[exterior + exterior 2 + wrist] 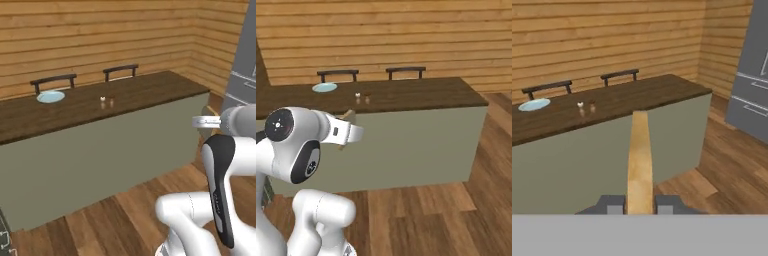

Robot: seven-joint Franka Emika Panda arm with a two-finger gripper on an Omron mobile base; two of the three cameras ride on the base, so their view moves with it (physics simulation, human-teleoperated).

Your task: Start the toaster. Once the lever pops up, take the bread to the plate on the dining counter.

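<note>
In the hand view I see the tool (640,205) clamped on the bread (639,155), one dark fingertip (612,204) pressed against each face of the slice. The slice stands edge-on between the fingers and extends straight out from them toward the tabletop (642,92). In the right base view I see the same slice (349,120) as a tan corner projecting past the white wrist, held in the air on the near side of the tabletop (421,92) and below its top surface.

The tabletop (140,90) is a long dark-brown wood-grain bar top on a pale grey-green base. I use it as the reference for all positions.

On the tabletop, roughly at mid-length, I see two small shakers (106,102) standing just beside each other. Toward the left end of the tabletop, near its far edge, the plate (51,96) lies flat, pale blue-green and bare. It is well apart from the shakers.

Behind the tabletop, two dark stool backs (53,80) rise above its far edge, one directly behind the plate. A wall of horizontal wooden planks (100,35) stands behind the stools.
</note>
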